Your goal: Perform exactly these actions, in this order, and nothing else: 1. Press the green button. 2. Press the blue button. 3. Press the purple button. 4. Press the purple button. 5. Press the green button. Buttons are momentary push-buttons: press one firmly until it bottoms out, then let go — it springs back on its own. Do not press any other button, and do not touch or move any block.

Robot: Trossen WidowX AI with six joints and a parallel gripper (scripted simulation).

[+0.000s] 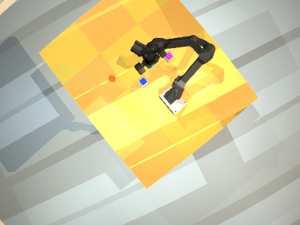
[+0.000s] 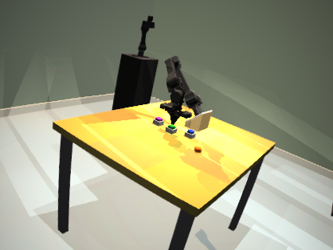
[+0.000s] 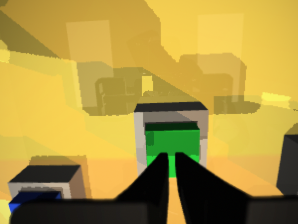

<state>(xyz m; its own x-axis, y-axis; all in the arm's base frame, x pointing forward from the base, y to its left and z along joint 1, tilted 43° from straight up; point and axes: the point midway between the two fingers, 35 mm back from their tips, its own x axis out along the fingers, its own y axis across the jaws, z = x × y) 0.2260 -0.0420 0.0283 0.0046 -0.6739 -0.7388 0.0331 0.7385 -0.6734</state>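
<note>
The green button (image 1: 153, 65) (image 2: 171, 126) (image 3: 172, 140) stands in its grey housing, its cap raised. My gripper (image 2: 173, 123) (image 3: 171, 160) is shut and empty, pointing down with its tips close over the green cap; whether they touch it I cannot tell. The blue button (image 1: 143, 82) (image 2: 190, 131) (image 3: 35, 197) is at the lower left in the wrist view, partly cut off. The purple button (image 1: 169, 56) (image 2: 158, 119) is on the other side of the green one; only its housing's dark side shows at the wrist view's right edge.
An orange block (image 1: 112, 78) (image 2: 197, 149) lies on the table (image 1: 143, 172) (image 2: 131, 159), beyond the blue button. The arm's pale base plate (image 1: 174, 107) (image 2: 199, 121) is on the table. A black pedestal (image 2: 135, 81) with another dark arm-like shape stands behind the table.
</note>
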